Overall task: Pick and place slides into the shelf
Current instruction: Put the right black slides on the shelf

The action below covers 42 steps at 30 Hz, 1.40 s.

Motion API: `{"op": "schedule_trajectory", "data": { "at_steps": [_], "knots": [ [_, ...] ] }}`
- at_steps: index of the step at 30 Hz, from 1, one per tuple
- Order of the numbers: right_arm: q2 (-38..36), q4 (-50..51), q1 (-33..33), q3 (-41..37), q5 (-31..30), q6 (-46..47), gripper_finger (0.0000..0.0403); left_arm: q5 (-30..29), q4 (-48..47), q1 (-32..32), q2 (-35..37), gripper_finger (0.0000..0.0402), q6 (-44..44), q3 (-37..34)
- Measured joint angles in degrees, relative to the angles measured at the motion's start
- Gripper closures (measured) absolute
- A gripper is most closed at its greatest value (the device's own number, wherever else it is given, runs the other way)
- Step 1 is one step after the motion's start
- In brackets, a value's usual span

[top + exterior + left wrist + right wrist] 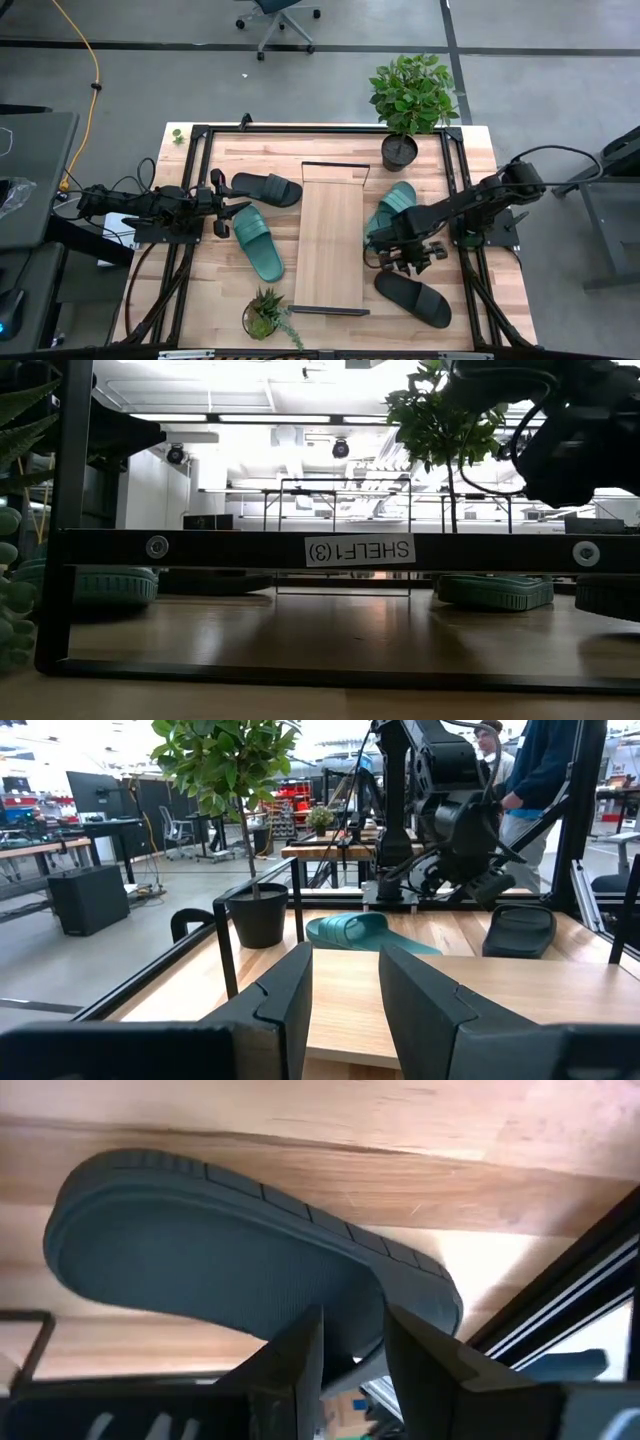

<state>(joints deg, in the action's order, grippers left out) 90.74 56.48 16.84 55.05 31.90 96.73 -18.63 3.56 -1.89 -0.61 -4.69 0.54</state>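
The shelf (330,240) is a long light-wood board in the middle of the table, with black rails at its short ends. To its left lie a black slide (265,187) and a teal slide (258,243), both strap up. To its right, a teal slide (392,208) lies flat. A second black slide (412,297) lies nearer, its strap facing up. My right gripper (400,262) hangs open over that black slide's far end, slanting down, and the slide's rim shows behind its fingers (300,1360). My left gripper (345,970) waits open at the left.
A potted plant (400,150) stands at the shelf's far right corner and a small succulent (262,315) at its near left. Black frame rails (455,200) border the table. A person (540,760) stands beyond the table's right side.
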Motion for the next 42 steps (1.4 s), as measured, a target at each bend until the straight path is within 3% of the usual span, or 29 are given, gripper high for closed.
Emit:
{"op": "schedule_trajectory", "data": {
  "at_steps": [11,21,42],
  "knots": [
    [-0.02,-4.58,5.72,0.00,-1.47,15.21,0.0304,0.00,-0.01,0.00,-0.01,0.0295,0.02,0.00],
    [-0.04,-6.60,7.76,-0.01,2.03,19.23,0.0304,-0.02,-0.01,0.00,0.00,0.0295,-5.94,0.00],
    [-0.07,-3.47,12.24,0.00,2.09,24.61,0.0304,0.00,0.00,0.00,-0.02,0.0295,-6.02,0.00]
  ]
}}
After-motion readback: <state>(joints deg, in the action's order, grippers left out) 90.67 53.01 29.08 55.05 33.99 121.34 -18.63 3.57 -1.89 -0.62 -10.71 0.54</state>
